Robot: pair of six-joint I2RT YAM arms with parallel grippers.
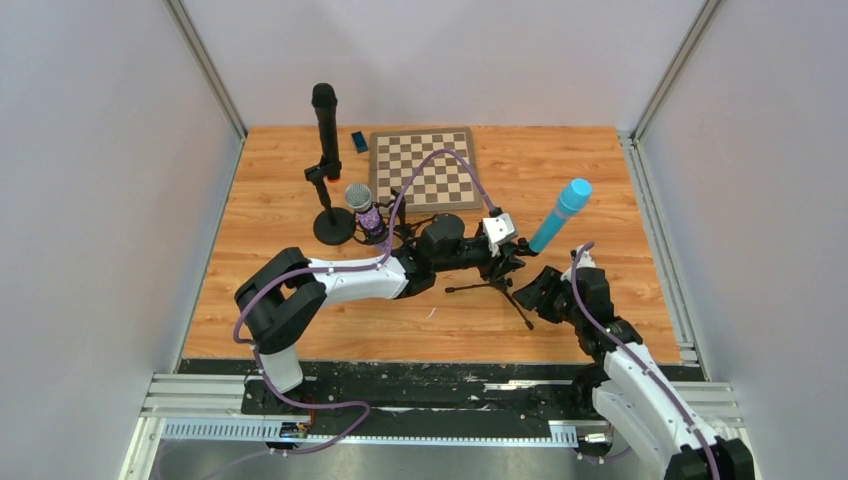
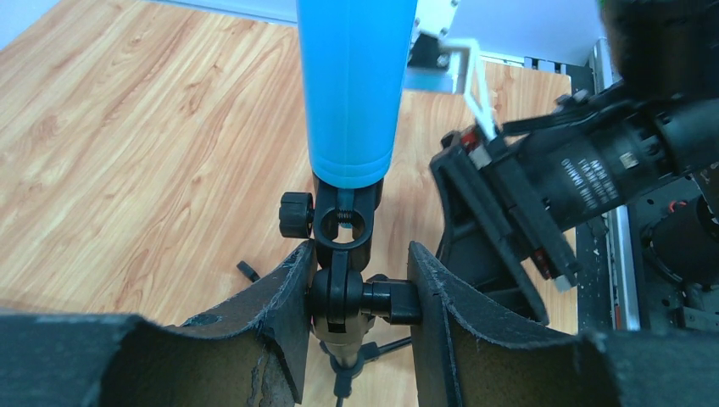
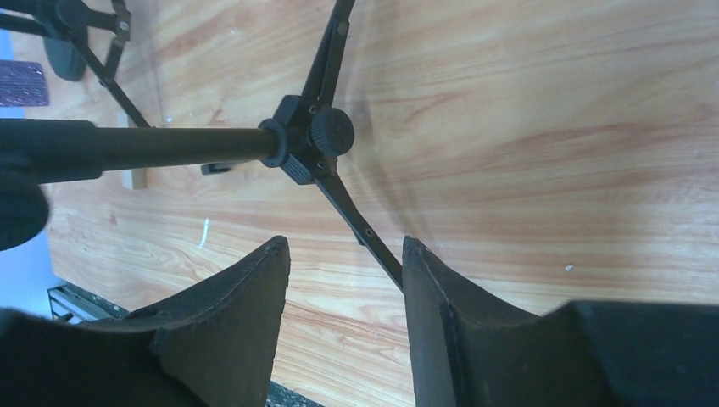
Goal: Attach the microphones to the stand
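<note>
Chessboard (image 1: 424,168) flat at far edge of wooden table (image 1: 600,170); small blue block (image 1: 359,142) just beside its left corner.

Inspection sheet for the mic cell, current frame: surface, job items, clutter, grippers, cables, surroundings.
Surface: wooden tabletop, a few small white specks.
Job's things: black microphone upright on round-base stand; purple microphone raised beside it, mount partly hidden; light blue microphone tilted in the clip of the tripod stand.
Clutter: chessboard and small blue object at the far edge.
Grippers: left gripper shut on the tripod stand's joint; right gripper open, holding nothing, above a tripod leg.
Cables: purple cable arcs over the chessboard.
Surroundings: grey walls, metal rail at the near edge.
</note>
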